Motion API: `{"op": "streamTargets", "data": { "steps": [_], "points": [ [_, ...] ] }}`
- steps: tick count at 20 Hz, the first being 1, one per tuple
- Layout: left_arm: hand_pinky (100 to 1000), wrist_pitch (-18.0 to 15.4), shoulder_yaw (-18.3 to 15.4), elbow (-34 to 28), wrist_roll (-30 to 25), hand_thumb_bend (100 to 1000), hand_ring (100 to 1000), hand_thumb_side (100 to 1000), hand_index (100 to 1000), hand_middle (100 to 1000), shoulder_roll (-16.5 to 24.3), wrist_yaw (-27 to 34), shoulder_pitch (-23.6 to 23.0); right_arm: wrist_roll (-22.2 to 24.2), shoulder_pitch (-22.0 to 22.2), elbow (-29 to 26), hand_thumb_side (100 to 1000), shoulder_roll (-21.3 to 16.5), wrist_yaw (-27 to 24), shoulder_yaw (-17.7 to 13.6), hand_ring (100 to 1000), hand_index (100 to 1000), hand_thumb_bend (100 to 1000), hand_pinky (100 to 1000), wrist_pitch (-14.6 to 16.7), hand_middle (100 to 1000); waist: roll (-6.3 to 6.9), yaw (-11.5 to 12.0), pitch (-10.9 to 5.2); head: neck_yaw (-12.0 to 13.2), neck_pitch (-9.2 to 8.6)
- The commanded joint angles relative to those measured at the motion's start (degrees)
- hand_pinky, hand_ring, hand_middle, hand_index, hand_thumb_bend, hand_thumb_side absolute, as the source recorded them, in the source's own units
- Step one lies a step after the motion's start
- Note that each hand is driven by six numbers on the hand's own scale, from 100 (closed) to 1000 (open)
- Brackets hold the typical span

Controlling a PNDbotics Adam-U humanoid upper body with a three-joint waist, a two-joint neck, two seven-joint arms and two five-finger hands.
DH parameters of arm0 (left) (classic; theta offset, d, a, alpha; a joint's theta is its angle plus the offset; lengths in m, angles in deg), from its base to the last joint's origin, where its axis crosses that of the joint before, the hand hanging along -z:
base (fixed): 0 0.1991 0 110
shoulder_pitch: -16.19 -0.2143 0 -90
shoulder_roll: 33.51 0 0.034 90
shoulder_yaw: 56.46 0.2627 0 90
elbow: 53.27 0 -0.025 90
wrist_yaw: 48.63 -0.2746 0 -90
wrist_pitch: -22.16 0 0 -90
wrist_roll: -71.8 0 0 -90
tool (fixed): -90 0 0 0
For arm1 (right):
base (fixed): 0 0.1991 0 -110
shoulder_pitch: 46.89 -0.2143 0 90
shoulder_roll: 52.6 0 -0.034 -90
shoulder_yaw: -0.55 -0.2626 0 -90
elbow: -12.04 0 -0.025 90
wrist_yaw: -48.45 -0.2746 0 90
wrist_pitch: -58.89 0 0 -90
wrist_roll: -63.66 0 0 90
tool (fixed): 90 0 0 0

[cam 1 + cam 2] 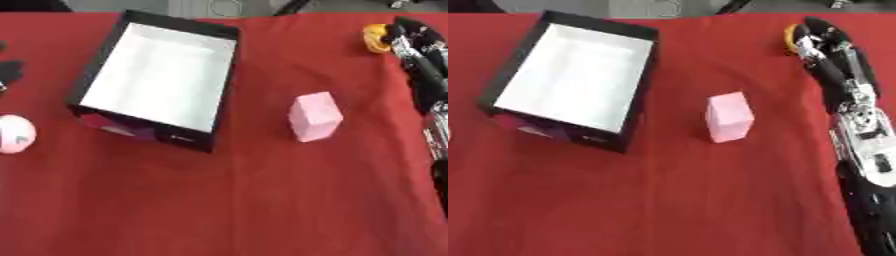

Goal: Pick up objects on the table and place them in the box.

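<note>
A black box (pixel 224 87) with a white inside stands open at the upper left of the red table. A pink block (pixel 314 116) stands upright to its right, apart from it. At the far left edge lies a white and pink ball (pixel 15 133). My right hand (pixel 826 42) is at the far right, its fingers open beside a small yellow object (pixel 376 39) that is partly hidden. Only a dark part of my left hand (pixel 9 70) shows at the left edge, above the ball.
My right forearm (pixel 861 125) runs along the table's right side from the lower corner. The red cloth (pixel 245 200) stretches bare across the near half. Dark shapes lie beyond the table's far edge.
</note>
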Motion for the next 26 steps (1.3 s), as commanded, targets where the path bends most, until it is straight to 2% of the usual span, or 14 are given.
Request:
{"op": "streamTargets", "data": {
  "steps": [1,16,20,21,22,26],
  "points": [
    [813,-0.1,-0.57,-0.95,0.93,819,695,639,815,768,1.59,0.32,0.72,0.18,-0.75,-0.74,442,-1.29,0.25,-0.18,848,847,208,1000,0.12,799,-0.46,-0.03,-1.47,0.05,-0.66],
    [813,-0.63,-1.76,-1.24,5.91,825,691,636,811,768,1.72,-0.26,0.89,0.01,-1.83,-0.72,431,-1.79,-0.06,-0.45,854,851,218,1000,0.04,805,-0.61,0.36,-1.28,0.23,-0.86],
    [813,-0.71,-2.17,-1.35,6.43,825,692,635,811,768,2.08,-0.56,0.51,0.32,-3.25,-0.64,415,-4.29,-0.33,-0.21,857,853,217,1000,0.21,808,-0.91,0.13,-1.53,-0.09,-0.45],
    [812,-0.72,-2.28,-1.34,6.56,825,692,635,811,768,2.17,-0.61,0.41,0.48,-3.73,-0.52,465,-5.18,-0.42,-0.03,860,855,226,1000,0.26,811,-0.97,0.05,-1.61,-0.16,-0.28],
    [812,-0.72,-2.36,-1.33,6.67,825,692,635,811,768,2.25,-0.67,0.32,0.72,-4.21,-0.33,412,-6.12,-0.41,0.2,861,856,219,1000,0.29,813,-1.04,-0.03,-1.69,-0.23,-0.12],
    [812,-0.71,-2.52,-1.28,6.91,828,691,634,810,768,2.53,-0.81,-0.07,2.43,-6.36,0.69,409,-10.23,0.5,1.3,873,862,226,1000,0.38,826,-1.32,-0.32,-2.03,-0.36,0.27]
  ]
}}
